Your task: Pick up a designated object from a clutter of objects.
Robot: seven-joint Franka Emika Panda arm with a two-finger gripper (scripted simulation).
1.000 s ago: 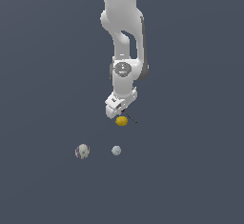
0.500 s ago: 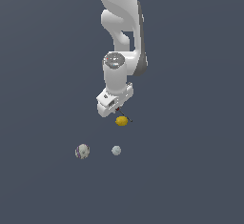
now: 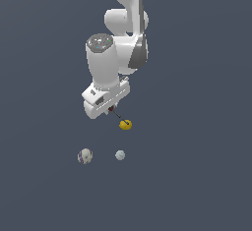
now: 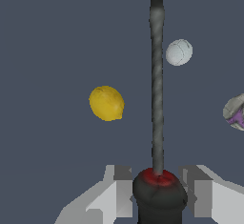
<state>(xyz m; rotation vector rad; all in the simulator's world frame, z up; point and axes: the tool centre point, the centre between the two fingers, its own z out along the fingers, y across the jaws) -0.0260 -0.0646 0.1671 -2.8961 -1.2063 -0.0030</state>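
The designated object is a slim screwdriver [image 4: 157,99] with a red-and-black handle and a thin dark shaft. My gripper [image 4: 159,189] is shut on its handle, and the shaft points away from the wrist. In the exterior view the gripper [image 3: 111,110] hangs well above the floor, with the screwdriver [image 3: 116,114] showing just under the hand as a small red-and-dark sliver. Below lies the rest of the clutter: the yellow lemon [image 3: 125,124] [image 4: 106,103], the pale grey-white ball [image 3: 120,155] [image 4: 179,52] and the white-and-dark patterned ball [image 3: 85,156] [image 4: 235,112].
The floor is a plain dark grey surface. The white arm [image 3: 120,53] reaches down from the top of the exterior view. The three loose objects sit apart from each other below the hand.
The arm has risen and swung toward the camera with the screwdriver in its grip. The lemon and both balls have stayed where they were.
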